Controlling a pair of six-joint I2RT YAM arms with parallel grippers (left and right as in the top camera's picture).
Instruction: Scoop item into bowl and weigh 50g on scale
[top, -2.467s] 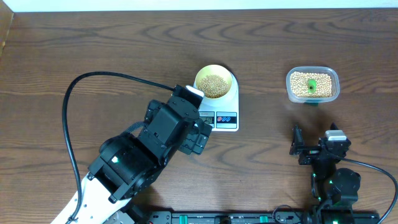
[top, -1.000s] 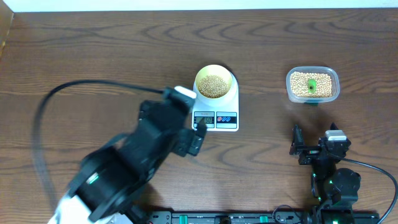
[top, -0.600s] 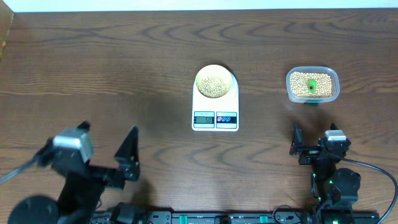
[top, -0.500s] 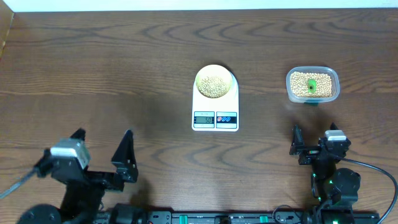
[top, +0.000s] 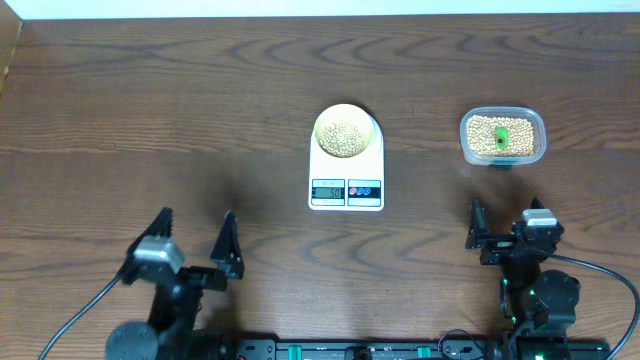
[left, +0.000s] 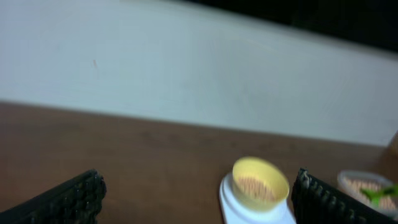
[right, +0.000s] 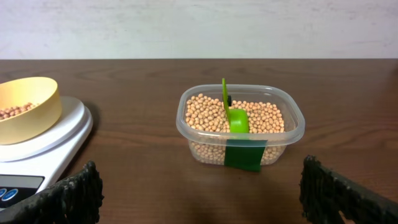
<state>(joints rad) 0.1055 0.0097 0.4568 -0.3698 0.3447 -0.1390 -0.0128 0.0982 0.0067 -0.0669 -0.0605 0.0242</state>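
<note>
so the flat white rectangular digital scale (top: 346, 172) sits mid brown wooden table (top: 150, 100), small round pale yellow bowl (top: 317, 133) on its far end with small round tan beans (top: 344, 138) inside. clear plastic tub (top: 466, 137) well off to its right, green plastic scoop (top: 500, 138) in it

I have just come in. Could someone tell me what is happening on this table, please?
Nothing is being handled at this moment. The left end effector and the right end effector are both open and empty, near the front edge of the table. The yellow bowl stands on the white scale with beans in it. The clear tub to its right holds more beans and a green scoop. The scale's display is too small to read.
</note>
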